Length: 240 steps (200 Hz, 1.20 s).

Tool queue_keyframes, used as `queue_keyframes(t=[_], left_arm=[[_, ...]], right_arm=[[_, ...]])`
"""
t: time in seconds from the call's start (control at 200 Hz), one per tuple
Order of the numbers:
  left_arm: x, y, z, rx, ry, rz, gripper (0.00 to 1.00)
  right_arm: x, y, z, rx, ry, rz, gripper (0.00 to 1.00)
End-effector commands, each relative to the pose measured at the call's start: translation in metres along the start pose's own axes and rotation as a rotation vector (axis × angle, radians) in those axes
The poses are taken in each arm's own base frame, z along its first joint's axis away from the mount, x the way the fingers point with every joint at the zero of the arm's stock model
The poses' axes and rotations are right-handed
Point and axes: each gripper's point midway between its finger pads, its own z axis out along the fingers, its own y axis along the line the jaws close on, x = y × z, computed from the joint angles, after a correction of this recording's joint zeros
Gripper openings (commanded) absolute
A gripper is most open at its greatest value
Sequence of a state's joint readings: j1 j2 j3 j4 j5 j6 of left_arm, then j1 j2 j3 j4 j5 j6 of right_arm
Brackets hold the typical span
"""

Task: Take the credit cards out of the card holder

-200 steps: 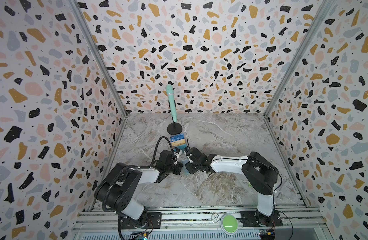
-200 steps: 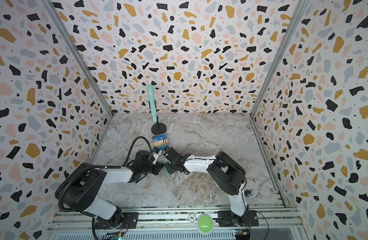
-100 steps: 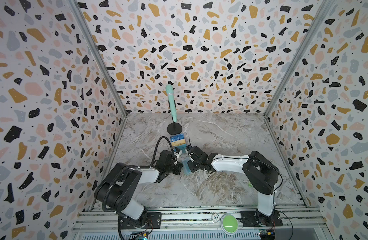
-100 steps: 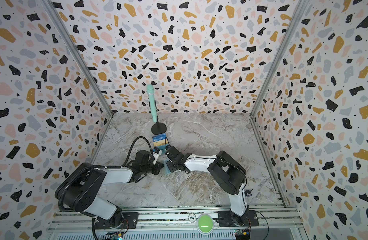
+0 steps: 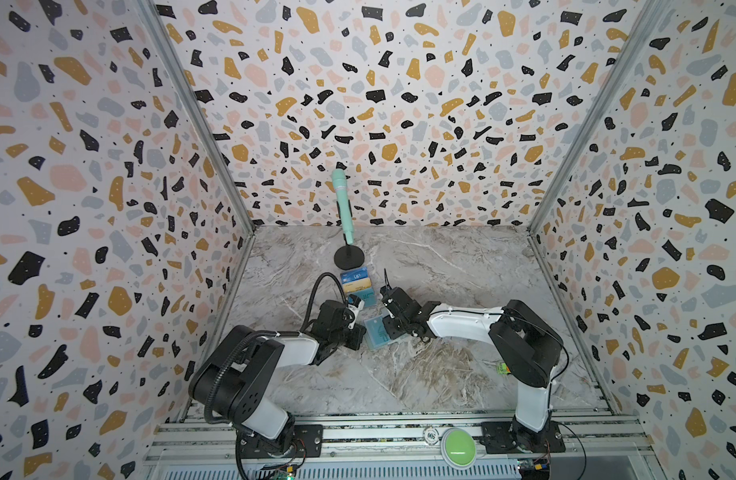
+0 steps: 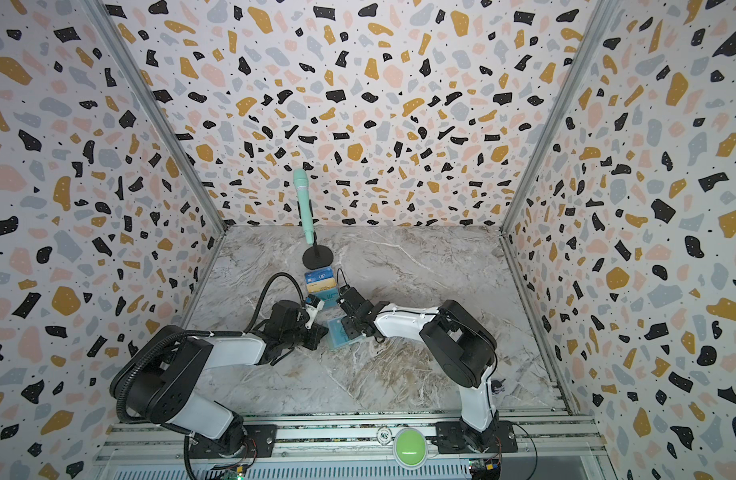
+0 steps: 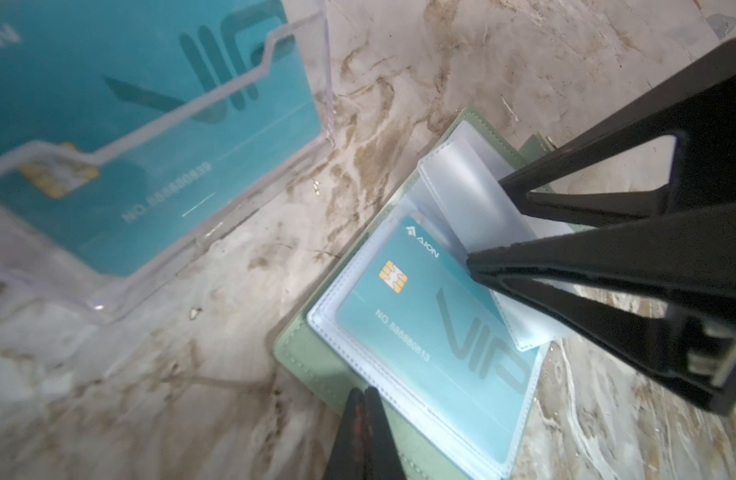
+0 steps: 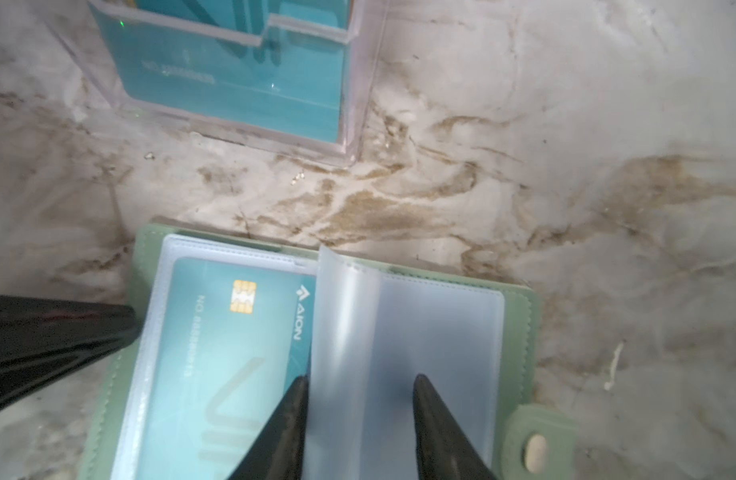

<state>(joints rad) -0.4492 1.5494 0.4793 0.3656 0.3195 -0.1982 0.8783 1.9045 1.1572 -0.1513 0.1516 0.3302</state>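
Note:
The mint-green card holder (image 5: 376,332) (image 6: 342,335) lies open on the marble table. One teal credit card (image 7: 432,332) (image 8: 216,353) with a chip sits inside a clear sleeve on its left half. My left gripper (image 7: 364,392) (image 5: 360,332) is shut, its tip pressing on the green cover's edge (image 7: 312,353). My right gripper (image 8: 360,380) (image 7: 484,220) (image 5: 387,328) is open over the holder. A loose, bowed sleeve page (image 8: 399,324) lies between its fingertips (image 8: 301,380). The snap tab (image 8: 536,449) lies flat beside it.
Just behind the holder, a clear tiered stand (image 5: 358,286) (image 7: 274,45) (image 8: 358,83) shows a blue card, a gold card and a teal card. A mint microphone (image 5: 342,208) stands on a black round base behind that. A green button (image 5: 457,442) sits on the front rail.
My right gripper's jaws have narrowed around the sleeve page and shifted slightly over the holder. The left gripper has stayed shut in place.

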Motion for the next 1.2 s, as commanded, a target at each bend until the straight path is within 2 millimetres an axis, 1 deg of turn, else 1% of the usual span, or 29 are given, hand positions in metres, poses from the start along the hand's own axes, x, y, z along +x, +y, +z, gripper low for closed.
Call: queue_keyframes(t=[0.0, 0.245, 0.491, 0.671, 0.796, 0.891, 0.946, 1.131, 1.196], left_arm=[[0.019, 0.005, 0.002, -0.022, 0.074, -0.013, 0.0], [0.019, 0.004, 0.003, -0.018, 0.078, -0.013, 0.0], [0.018, 0.004, 0.002, -0.019, 0.075, -0.014, 0.0], [0.016, 0.0, 0.002, 0.003, 0.065, -0.021, 0.0], [0.015, 0.0, 0.002, 0.004, 0.063, -0.024, 0.0], [0.013, -0.001, 0.002, 0.008, 0.059, -0.025, 0.0], [0.012, -0.002, 0.003, 0.011, 0.054, -0.029, 0.0], [0.005, -0.004, 0.003, 0.027, 0.031, -0.043, 0.0], [0.004, -0.005, 0.004, 0.028, 0.028, -0.044, 0.0]], right_arm=[[0.001, -0.013, -0.016, 0.035, 0.008, -0.004, 0.42], [-0.003, -0.02, -0.026, 0.019, -0.011, 0.013, 0.42], [0.003, -0.042, -0.033, 0.056, -0.004, 0.034, 0.41], [0.011, -0.056, -0.037, 0.078, 0.002, 0.042, 0.41], [0.013, -0.062, -0.039, 0.085, 0.006, 0.042, 0.41], [0.011, -0.062, -0.044, 0.084, -0.004, 0.036, 0.4], [0.008, -0.057, -0.046, 0.049, -0.011, 0.021, 0.38], [-0.009, -0.021, -0.063, -0.18, -0.068, 0.006, 0.36], [-0.013, -0.007, -0.068, -0.296, -0.081, 0.018, 0.36]])
